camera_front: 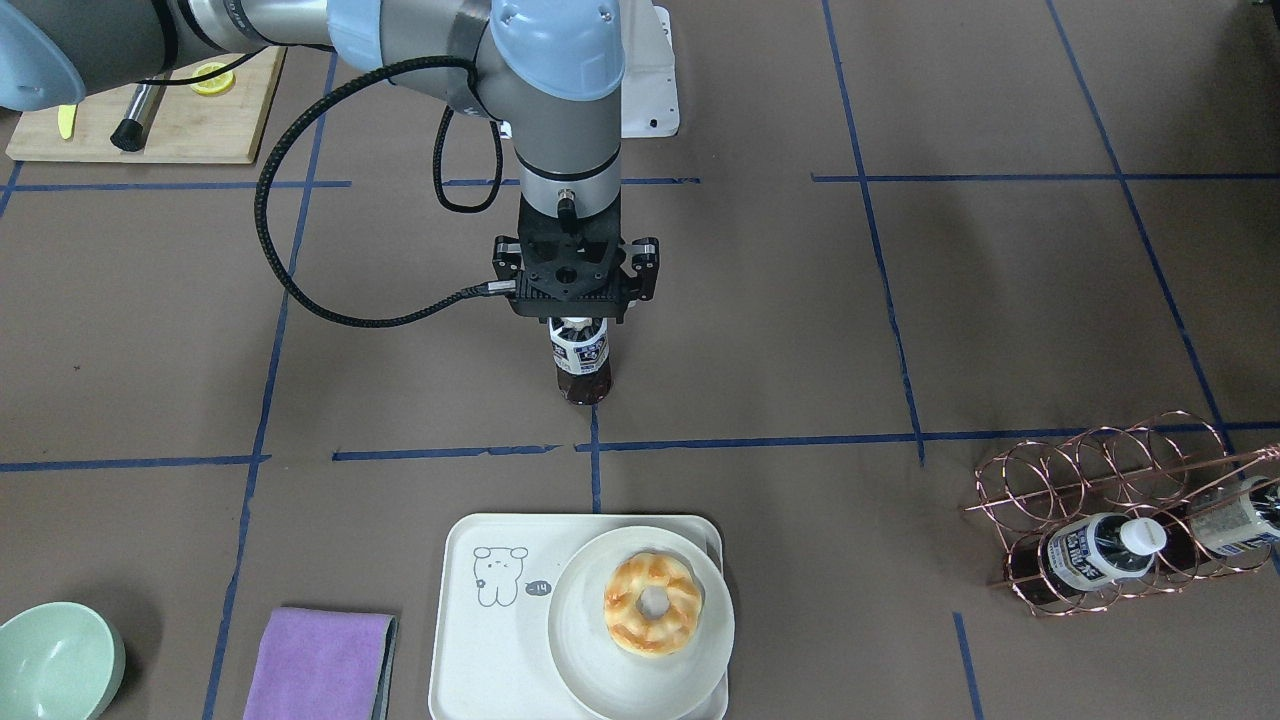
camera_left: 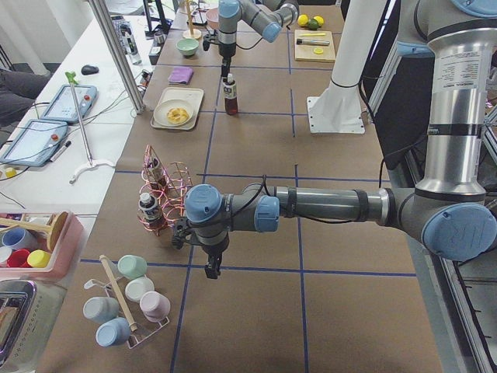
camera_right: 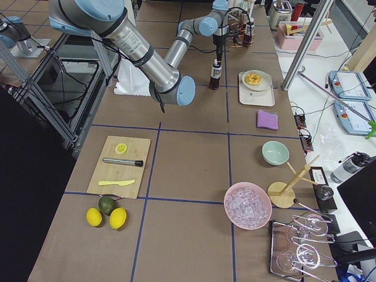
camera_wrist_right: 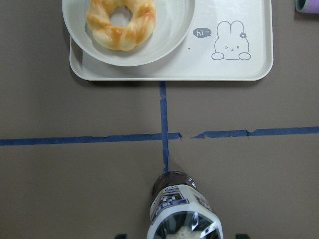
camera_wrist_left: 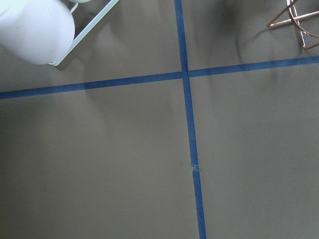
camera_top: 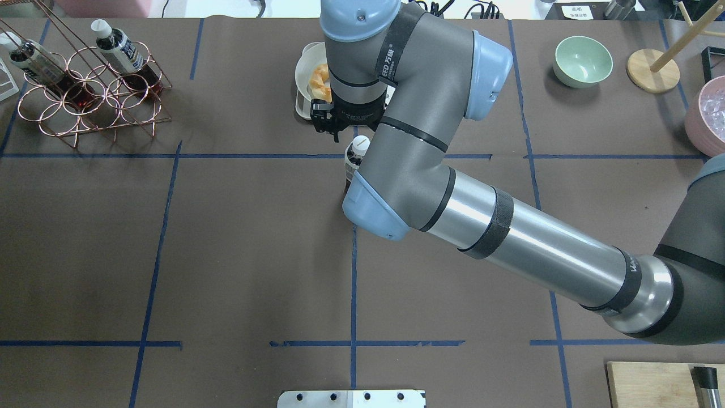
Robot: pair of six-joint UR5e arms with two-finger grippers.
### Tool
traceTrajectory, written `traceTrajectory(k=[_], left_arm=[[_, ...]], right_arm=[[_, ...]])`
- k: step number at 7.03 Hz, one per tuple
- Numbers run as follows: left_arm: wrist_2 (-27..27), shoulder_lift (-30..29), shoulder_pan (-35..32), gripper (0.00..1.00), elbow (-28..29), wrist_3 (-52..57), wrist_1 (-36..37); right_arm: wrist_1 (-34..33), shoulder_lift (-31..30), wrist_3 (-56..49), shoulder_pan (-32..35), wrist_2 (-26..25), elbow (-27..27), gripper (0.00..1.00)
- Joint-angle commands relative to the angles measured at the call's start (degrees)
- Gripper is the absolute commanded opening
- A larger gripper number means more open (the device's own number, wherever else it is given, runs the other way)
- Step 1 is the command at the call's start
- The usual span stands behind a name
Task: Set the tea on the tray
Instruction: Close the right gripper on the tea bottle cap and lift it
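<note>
The tea [camera_front: 582, 365], a small bottle of dark liquid with a navy-and-white label, stands upright on the brown table on a blue tape line. My right gripper [camera_front: 578, 325] hangs straight over its cap, jaws spread wider than the bottle, as the right wrist view [camera_wrist_right: 179, 236] shows. The off-white tray [camera_front: 480, 640] with a cartoon drawing lies beyond the tape cross, apart from the tea [camera_wrist_right: 174, 199]. My left gripper [camera_left: 211, 268] hovers low near the copper rack; I cannot tell whether it is open or shut.
A round white plate [camera_front: 590, 660] with a donut [camera_front: 652, 605] covers one half of the tray. A copper rack [camera_front: 1110, 520] holds similar bottles. A purple cloth [camera_front: 320, 665] and a green bowl [camera_front: 55, 660] lie beside the tray. A cutting board [camera_front: 150, 120] is near the robot.
</note>
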Motion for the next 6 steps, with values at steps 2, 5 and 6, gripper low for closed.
traceTrajectory(k=[2,5,6], left_arm=[[0.03,0.0,0.05,1.0,0.02,-0.24,0.0],[0.03,0.0,0.05,1.0,0.02,-0.24,0.0],[0.03,0.0,0.05,1.0,0.02,-0.24,0.0]], right_arm=[[-0.07,-0.56,-0.61,-0.08,0.07,0.22,0.67],[-0.15,-0.92,-0.61,-0.08,0.25,0.57,0.62],[-0.16,-0.74,-0.61,-0.08,0.34,0.57,0.62]])
